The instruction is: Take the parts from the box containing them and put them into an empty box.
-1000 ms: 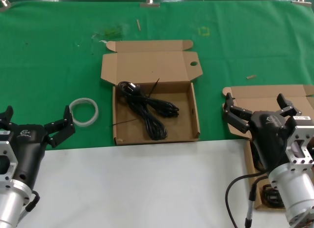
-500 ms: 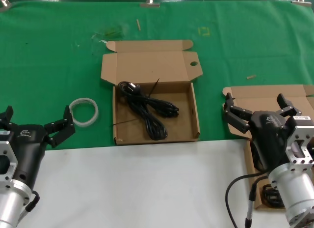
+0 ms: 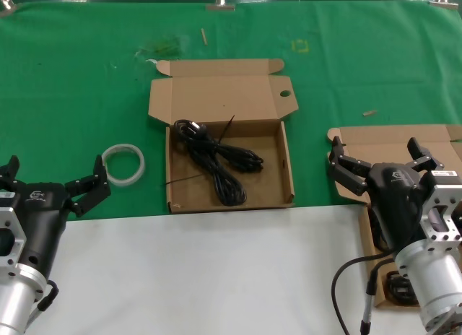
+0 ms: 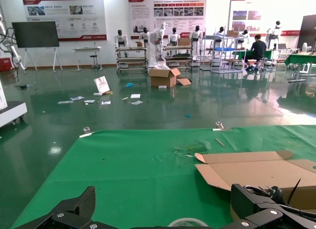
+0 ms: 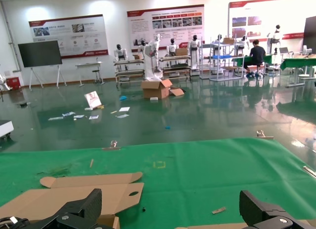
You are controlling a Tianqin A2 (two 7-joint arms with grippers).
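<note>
A squarish brown carton [image 3: 281, 169] with a round hole in its lid tab lies open at the centre of the green cloth. A looped bundle of black power cord [image 3: 216, 162] lies inside it. A wider brown carton [image 3: 393, 136] sits at the right, mostly hidden behind my right arm, with a dark cord loop [image 3: 399, 288] showing in its near part. My right gripper [image 3: 379, 158] is open and empty above that carton. My left gripper [image 3: 52, 177] is open and empty at the near left. The left wrist view shows the holed carton [image 4: 247, 172] and its cord [image 4: 269, 192]. The right wrist view shows its lid [image 5: 74, 197].
A white plastic ring [image 3: 124, 164] lies on the cloth left of the centre carton, near my left gripper, and also shows in the left wrist view [image 4: 187, 222]. A white surface [image 3: 216, 277] covers the near part of the table. Small scraps [image 3: 369, 112] lie on the cloth.
</note>
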